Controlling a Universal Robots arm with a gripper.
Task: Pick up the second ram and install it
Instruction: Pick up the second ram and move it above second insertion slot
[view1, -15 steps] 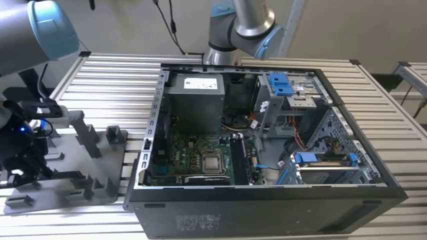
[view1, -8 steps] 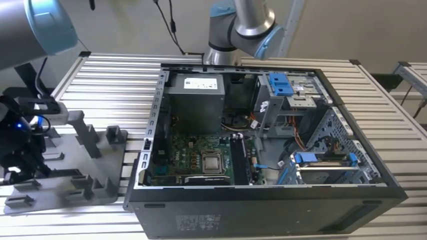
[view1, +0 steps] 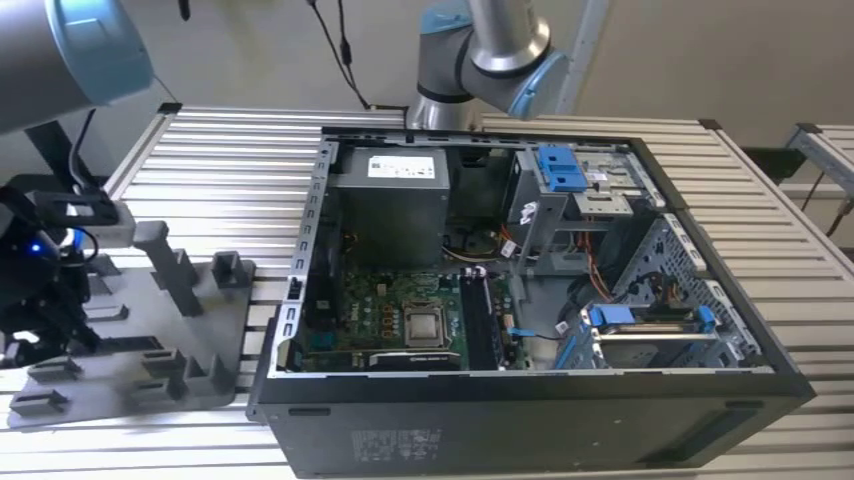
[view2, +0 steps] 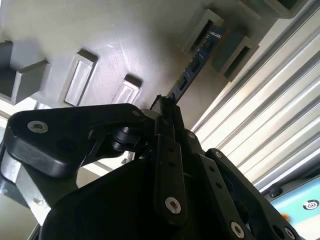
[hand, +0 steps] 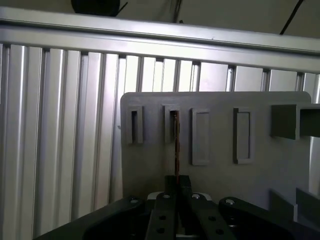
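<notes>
The second ram (view2: 194, 62) is a thin dark strip held on edge just above the grey tray (view2: 100, 35), its far end between two grey posts. In the first wrist view the ram (hand: 176, 142) appears edge-on, held above the tray (hand: 260, 170). My gripper (view2: 165, 106) is shut on the ram's near end, with the fingers (hand: 186, 187) pressed together around the strip. In the exterior view the gripper (view1: 38, 325) hangs over the tray (view1: 200, 345) at the exterior view's left. The black memory slots (view1: 477, 315) lie on the motherboard inside the open computer case (view1: 534, 430).
The open case fills the middle of the slatted metal table (view1: 227, 170). Inside are a power supply (view1: 390, 195), blue drive brackets (view1: 563, 170) and loose cables. Tall grey posts (view1: 167, 260) stand on the tray. The arm's base (view1: 467, 60) is behind the case.
</notes>
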